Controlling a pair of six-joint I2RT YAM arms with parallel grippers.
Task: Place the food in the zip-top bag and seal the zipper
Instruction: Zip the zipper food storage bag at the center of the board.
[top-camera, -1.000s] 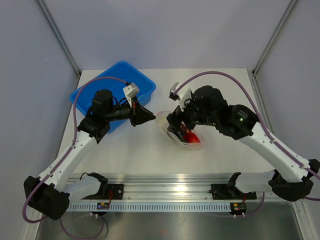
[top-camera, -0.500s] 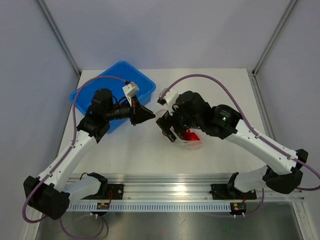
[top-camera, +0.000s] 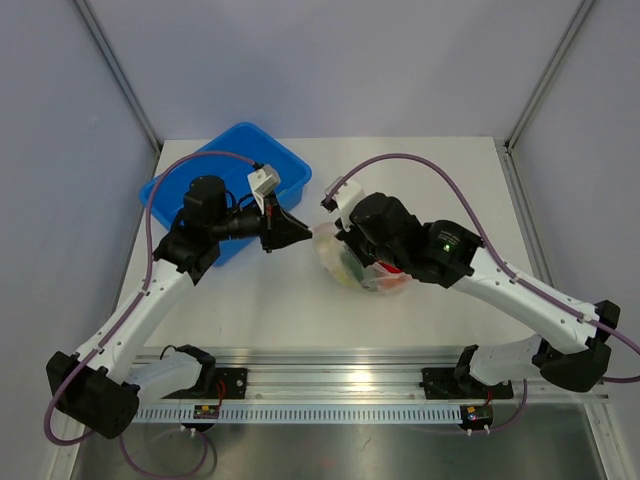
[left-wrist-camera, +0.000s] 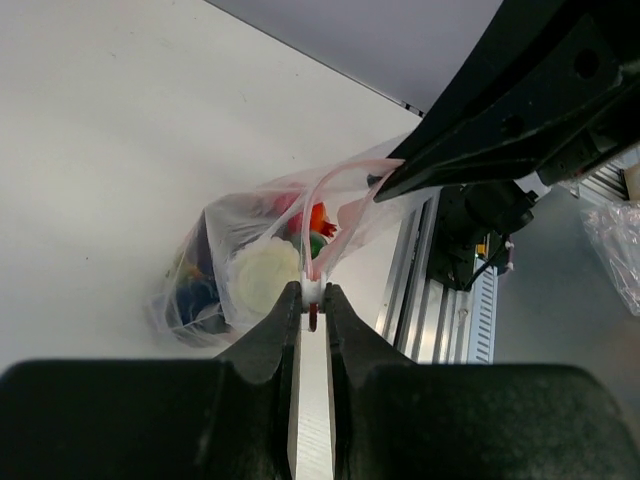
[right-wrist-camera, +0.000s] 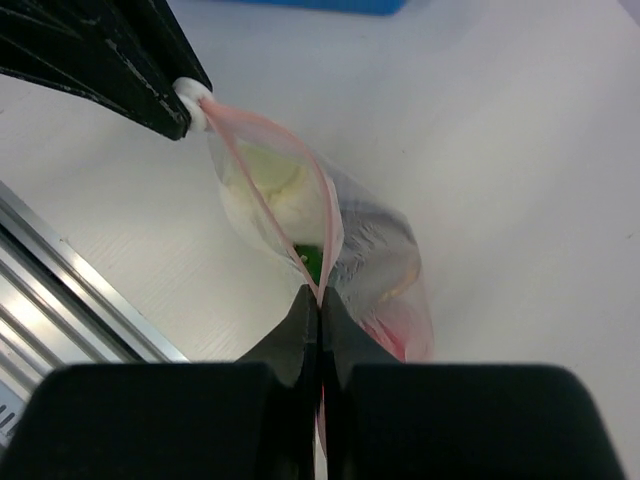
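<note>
Pink zipper (right-wrist-camera: 262, 200), each end in the pinch of left tool (left-wrist-camera: 312, 290), right tool (right-wrist-camera: 320, 300).

We saw the left gripper (left-wrist-camera: 312, 298) with its jaws pressed together on the zipper (left-wrist-camera: 340, 176), at the left end of the zip-top bag (left-wrist-camera: 235, 235). The right gripper (left-wrist-camera: 392, 178) pinched the bag's far right corner. Inside the bag lay a pale yellow-green piece (left-wrist-camera: 264, 281), a red piece (left-wrist-camera: 316, 218) and something dark (left-wrist-camera: 196, 296). Under the bag was the white table (left-wrist-camera: 120, 150).
</note>
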